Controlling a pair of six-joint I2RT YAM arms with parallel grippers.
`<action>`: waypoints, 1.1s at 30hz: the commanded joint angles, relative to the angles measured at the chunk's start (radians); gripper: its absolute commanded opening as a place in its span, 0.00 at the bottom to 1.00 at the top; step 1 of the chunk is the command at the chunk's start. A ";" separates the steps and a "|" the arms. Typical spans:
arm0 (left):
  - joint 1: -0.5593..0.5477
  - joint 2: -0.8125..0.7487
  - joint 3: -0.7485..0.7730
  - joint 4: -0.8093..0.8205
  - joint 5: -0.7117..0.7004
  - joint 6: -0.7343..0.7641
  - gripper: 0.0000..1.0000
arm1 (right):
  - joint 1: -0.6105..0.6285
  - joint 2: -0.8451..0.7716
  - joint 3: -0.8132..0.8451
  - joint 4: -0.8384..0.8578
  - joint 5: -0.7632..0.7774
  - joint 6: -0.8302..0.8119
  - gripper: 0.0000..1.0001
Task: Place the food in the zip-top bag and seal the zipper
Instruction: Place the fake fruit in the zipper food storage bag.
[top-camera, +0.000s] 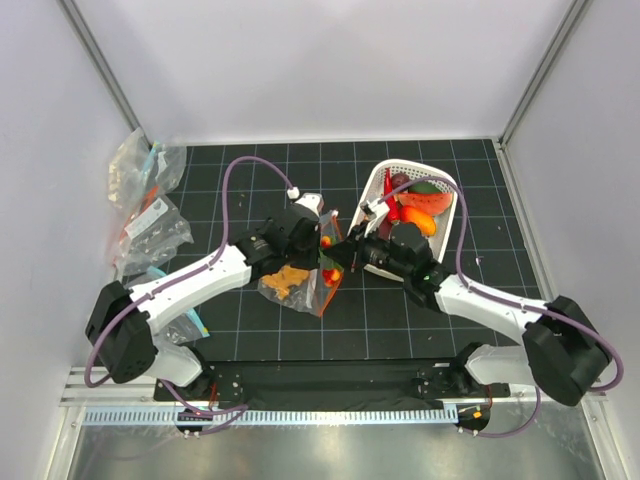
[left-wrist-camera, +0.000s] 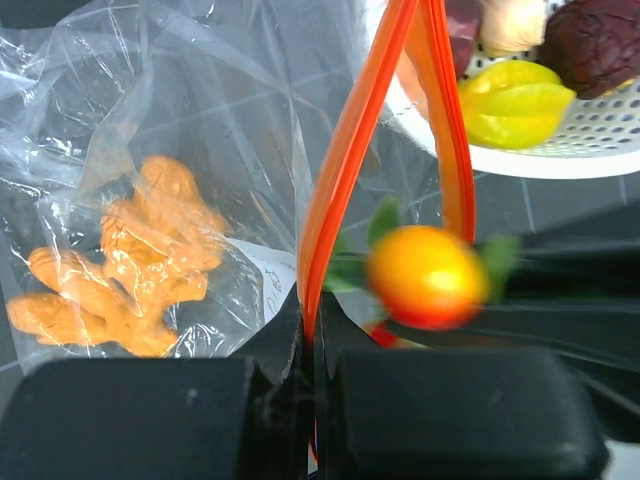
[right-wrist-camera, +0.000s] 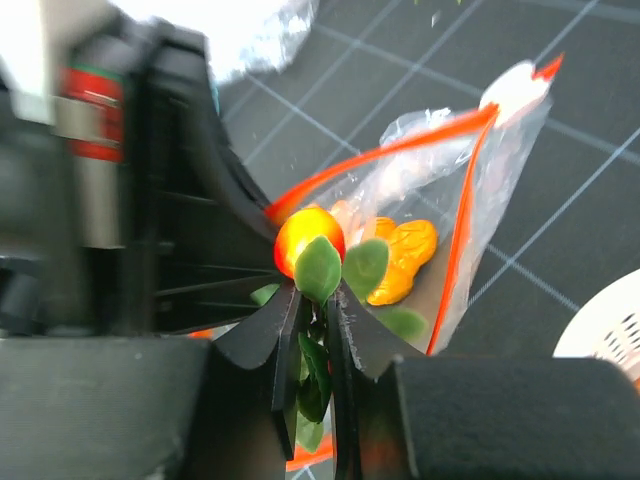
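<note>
The clear zip-top bag (top-camera: 296, 283) lies mid-table with orange toy pieces (left-wrist-camera: 130, 262) inside. My left gripper (left-wrist-camera: 312, 320) is shut on the bag's red-orange zipper (left-wrist-camera: 345, 165) and holds the mouth open. My right gripper (right-wrist-camera: 315, 300) is shut on the green leaves of an orange-red toy fruit (right-wrist-camera: 308, 238), also in the left wrist view (left-wrist-camera: 425, 275), and holds it at the bag's mouth. In the top view the two grippers meet at the bag's right edge, the left (top-camera: 318, 240) and the right (top-camera: 342, 256). More toy food (top-camera: 420, 198) lies in the white basket (top-camera: 374, 184).
Several clear bags with teal marks (top-camera: 148, 205) lie at the table's left side. The white basket stands right behind the right gripper. The white walls of the enclosure stand left, right and behind.
</note>
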 joint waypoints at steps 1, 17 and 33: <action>-0.002 -0.041 0.000 0.060 0.062 -0.006 0.00 | 0.011 0.041 0.056 0.065 0.012 -0.002 0.18; 0.000 -0.174 -0.087 0.174 0.113 -0.003 0.00 | 0.033 0.066 0.080 -0.006 0.142 0.001 0.78; 0.000 -0.139 -0.030 0.013 -0.168 -0.012 0.00 | 0.028 -0.146 0.059 -0.153 0.439 -0.022 0.67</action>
